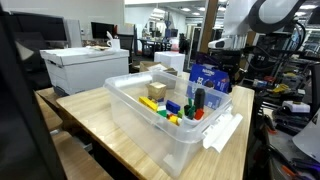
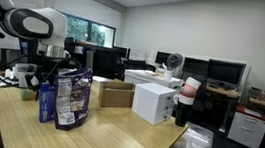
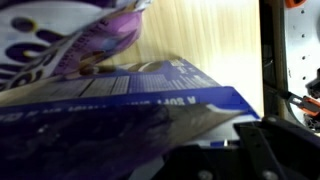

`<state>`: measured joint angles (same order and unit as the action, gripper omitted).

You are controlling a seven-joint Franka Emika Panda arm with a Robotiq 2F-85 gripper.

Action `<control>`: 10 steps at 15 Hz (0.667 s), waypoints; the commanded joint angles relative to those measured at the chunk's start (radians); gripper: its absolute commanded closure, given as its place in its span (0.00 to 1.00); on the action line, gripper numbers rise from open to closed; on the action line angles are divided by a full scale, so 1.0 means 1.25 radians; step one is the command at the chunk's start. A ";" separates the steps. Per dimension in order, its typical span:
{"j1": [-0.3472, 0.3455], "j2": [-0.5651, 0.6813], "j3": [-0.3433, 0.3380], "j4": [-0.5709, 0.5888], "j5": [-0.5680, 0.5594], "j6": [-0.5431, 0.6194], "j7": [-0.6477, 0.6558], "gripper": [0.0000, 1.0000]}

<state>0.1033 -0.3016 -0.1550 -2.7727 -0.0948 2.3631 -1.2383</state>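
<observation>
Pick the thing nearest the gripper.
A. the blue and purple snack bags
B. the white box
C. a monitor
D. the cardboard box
A: in an exterior view the gripper is right at the top of the blue and purple snack bags, and the same bags fill the wrist view.
</observation>
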 commanded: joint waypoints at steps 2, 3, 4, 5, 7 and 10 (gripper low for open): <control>-0.016 -0.010 0.019 0.005 0.007 -0.016 0.001 0.22; -0.017 -0.013 0.021 0.006 0.004 -0.015 0.005 0.16; -0.015 -0.021 0.024 0.009 0.006 -0.016 0.009 0.08; -0.016 -0.027 0.028 0.011 0.004 -0.014 0.017 0.05; -0.012 -0.062 0.038 0.018 0.002 -0.019 0.027 0.01; -0.008 -0.107 0.052 0.028 -0.002 -0.025 0.041 0.00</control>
<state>0.1034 -0.3407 -0.1246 -2.7376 -0.0947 2.3620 -1.2239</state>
